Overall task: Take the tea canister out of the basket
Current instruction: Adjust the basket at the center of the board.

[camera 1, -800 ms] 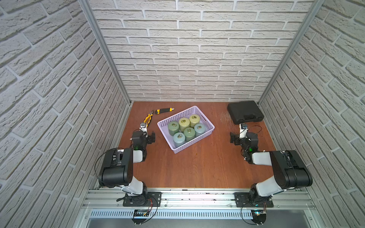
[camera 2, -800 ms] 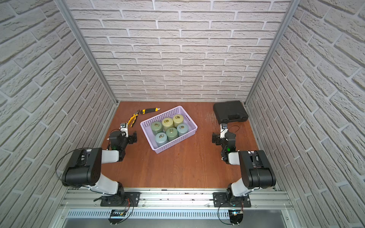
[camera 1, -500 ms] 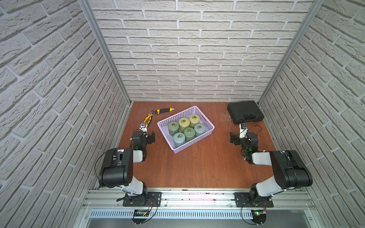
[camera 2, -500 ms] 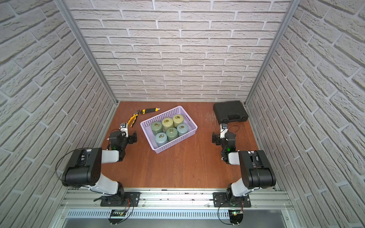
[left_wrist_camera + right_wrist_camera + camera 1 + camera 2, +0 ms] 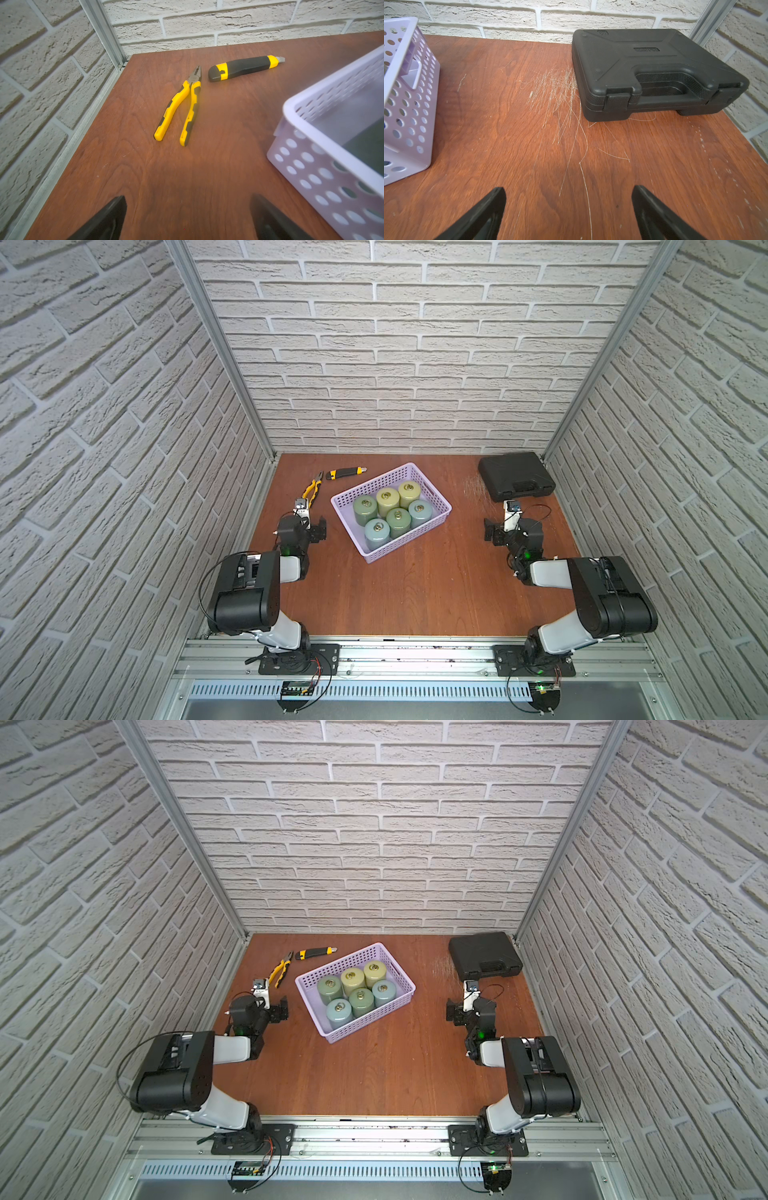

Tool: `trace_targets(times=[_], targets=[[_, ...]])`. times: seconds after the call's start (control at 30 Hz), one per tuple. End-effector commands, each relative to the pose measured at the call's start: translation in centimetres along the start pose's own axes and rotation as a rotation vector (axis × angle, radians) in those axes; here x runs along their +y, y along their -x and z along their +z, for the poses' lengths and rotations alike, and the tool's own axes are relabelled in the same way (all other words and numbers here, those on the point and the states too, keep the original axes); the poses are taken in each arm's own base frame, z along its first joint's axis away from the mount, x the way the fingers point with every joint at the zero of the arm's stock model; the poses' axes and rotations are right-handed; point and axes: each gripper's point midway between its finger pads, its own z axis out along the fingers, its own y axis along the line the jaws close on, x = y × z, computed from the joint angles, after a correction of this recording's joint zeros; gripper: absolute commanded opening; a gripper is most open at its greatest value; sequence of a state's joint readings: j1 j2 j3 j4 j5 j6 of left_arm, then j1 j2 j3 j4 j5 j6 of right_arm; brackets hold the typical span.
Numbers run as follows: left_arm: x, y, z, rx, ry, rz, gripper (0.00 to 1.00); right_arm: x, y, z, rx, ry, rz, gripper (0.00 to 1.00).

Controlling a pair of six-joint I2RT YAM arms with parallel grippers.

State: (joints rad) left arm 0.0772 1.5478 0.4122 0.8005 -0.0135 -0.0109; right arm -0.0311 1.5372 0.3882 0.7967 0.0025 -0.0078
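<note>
The lavender basket [image 5: 409, 536] [image 5: 372, 1016] sits at an angle in the middle of the back half of the table. It holds several tea canisters [image 5: 398, 517] [image 5: 360, 999], upright, in green, yellow-green and pale blue, each with a ring on its lid. My left gripper [image 5: 319, 529] [image 5: 188, 198] rests low to the left of the basket, open and empty. To the basket's right, my right gripper [image 5: 490, 531] [image 5: 569, 189] is open and empty over bare wood. Each wrist view catches a corner of the basket [image 5: 324, 145] [image 5: 411, 116].
Yellow-handled pliers [image 5: 312, 489] [image 5: 180, 108] and a yellow-black utility knife [image 5: 347, 473] [image 5: 245, 67] lie at the back left. A closed black hard case [image 5: 515, 481] [image 5: 654, 72] lies at the back right. Brick-patterned walls enclose three sides.
</note>
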Motion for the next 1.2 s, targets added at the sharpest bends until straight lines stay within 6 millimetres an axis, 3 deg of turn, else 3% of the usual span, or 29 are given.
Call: trace_targets(times=[0.0, 0.67, 0.97, 1.17], targets=[[0.0, 0.7, -0.1, -0.041, 0.003, 0.003, 0.98, 0.0, 2.1, -0.1, -0.061, 0.002, -0.001, 0.99], [0.1, 0.7, -0.2, -0.042, -0.002, -0.005, 0.98, 0.0, 2.1, -0.2, -0.065, 0.002, -0.001, 0.99], [2.2, 5.2, -2.7, 0.011, 0.099, -0.07, 0.98, 0.8, 6.1, -1.4, 0.028, 0.062, 0.003, 0.99], [2.2, 6.4, -4.3, 0.114, 0.109, -0.216, 0.98, 1.9, 7.8, -2.1, 0.133, 0.128, 0.076, 0.99]])
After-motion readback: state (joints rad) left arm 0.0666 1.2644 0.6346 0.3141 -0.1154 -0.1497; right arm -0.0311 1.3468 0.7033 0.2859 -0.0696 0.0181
